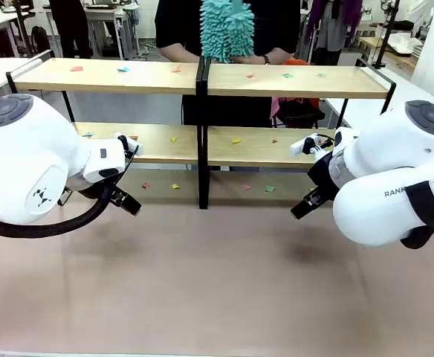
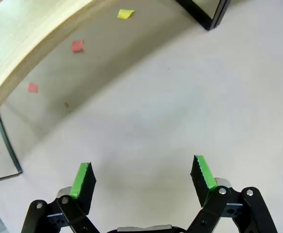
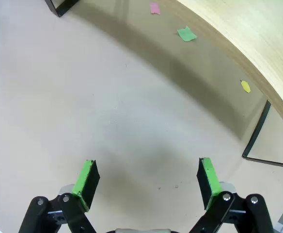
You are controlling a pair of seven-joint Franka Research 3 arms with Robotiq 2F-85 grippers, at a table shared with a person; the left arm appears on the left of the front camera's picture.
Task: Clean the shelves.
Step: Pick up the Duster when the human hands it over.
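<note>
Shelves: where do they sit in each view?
Front: shelves span the middle, left to right.
Left wrist: board edge curves across the top left.
Right wrist: board edge curves across the top right.
Shared landmark: black centre post, mid front, top right in left wrist, top left in right wrist.

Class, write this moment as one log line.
left gripper: open, empty | right gripper: open, empty | shelves: strewn with paper scraps | duster: above top shelf, by person

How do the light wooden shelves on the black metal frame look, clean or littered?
Littered. The light wooden shelves carry small coloured scraps on both tiers.
</note>
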